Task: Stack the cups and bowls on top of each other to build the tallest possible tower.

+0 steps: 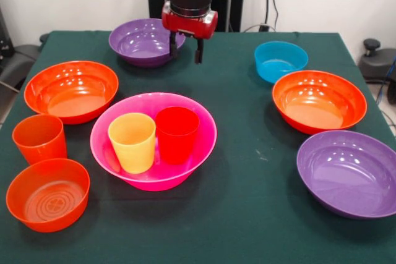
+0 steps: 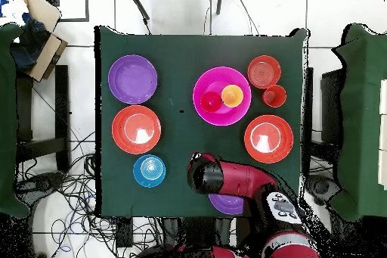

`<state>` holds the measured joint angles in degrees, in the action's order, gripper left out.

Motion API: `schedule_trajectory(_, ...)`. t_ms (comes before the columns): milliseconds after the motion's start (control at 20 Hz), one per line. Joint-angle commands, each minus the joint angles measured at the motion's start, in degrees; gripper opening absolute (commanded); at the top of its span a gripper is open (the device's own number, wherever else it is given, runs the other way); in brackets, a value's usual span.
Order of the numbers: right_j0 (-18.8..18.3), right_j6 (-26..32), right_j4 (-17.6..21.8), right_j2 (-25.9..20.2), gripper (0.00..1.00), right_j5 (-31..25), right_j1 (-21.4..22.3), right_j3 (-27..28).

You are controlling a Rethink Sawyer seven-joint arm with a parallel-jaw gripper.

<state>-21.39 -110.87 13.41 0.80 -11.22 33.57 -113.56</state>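
Because the open, empty pincer [image 1: 185,47] hangs beside the purple bowl [image 1: 143,41] at the bench's far edge, descending carelessly could strike its rim.

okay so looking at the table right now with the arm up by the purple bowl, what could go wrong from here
1. The yellow cup and red cup stand side by side in the pink bowl; a bowl set on them could rock or slide off.
2. The gripper hangs open at the rim of the far purple bowl; a rim grasp on a glossy bowl may slip.
3. The orange cup stands close to the small orange bowl, so grasping one might knock the other.
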Motion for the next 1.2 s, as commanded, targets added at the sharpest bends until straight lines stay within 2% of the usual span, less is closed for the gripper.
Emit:
schedule_trajectory(50,3.16,-7.60,2.69,0.57,1.00,3.75,-3.86,-5.83)
schedule_trajectory(200,5.42,-8.76,1.74,2.30,1.00,4.32,-3.66,-6.50)
schedule_trajectory(500,3.15,-5.26,1.43,-0.12,1.00,0.81,-0.86,-7.16)
schedule_trajectory(700,4.00,-4.92,1.83,2.06,1.00,-0.24,0.36,-7.21)
schedule_trajectory(850,3.88,-4.92,3.49,4.16,1.00,2.55,-0.73,-7.45)
schedule_trajectory(1200,5.57,-6.71,7.11,10.22,1.00,11.12,-7.39,-5.47)
